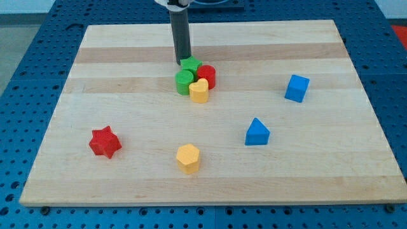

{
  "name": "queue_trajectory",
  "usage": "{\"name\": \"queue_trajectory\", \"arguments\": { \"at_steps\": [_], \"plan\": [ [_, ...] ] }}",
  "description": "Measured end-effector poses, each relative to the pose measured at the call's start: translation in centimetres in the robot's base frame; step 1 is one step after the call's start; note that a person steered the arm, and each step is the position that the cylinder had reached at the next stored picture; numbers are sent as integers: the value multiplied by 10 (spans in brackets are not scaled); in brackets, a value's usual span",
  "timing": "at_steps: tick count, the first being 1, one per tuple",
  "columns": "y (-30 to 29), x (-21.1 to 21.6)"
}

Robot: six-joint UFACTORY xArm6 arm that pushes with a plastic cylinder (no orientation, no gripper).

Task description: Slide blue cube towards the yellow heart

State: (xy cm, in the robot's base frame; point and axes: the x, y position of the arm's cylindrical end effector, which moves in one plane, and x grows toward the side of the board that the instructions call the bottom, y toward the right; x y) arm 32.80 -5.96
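While our tip [183,62] nears the worktop's [127,172] far edge, touching the half-hidden green block [190,64], the blue cube [296,88] sits apart from the yellow heart [199,91].

Block count on board [127,184]: eight total. Green, two: green cylinder [184,82], green block [190,64], shape unclear. Red, two: red cylinder [206,76], red star [105,142]. Yellow, two: yellow heart [199,91], yellow hexagon [188,158]. Blue, two: blue cube [296,88], blue triangle [257,132]

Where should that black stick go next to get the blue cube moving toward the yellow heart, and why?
Probably to the view's right, past the blue cube. My tip sits by the cluster holding the yellow heart, far from the cube, so it must get behind it first.
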Motion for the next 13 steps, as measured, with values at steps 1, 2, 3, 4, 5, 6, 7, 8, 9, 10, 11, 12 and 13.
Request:
{"name": "queue_trajectory", "arguments": {
  "at_steps": [1, 2, 3, 4, 5, 6, 7, 8, 9, 10, 11, 12, 13],
  "plan": [
    [-9, 0],
    [-17, -12],
    [25, -43],
    [70, -54],
    [137, -54],
    [209, -29],
    [232, -1],
    [232, 39],
    [228, 67],
    [208, 88],
    [223, 100],
    [236, 107],
    [236, 130]
  ]
}}
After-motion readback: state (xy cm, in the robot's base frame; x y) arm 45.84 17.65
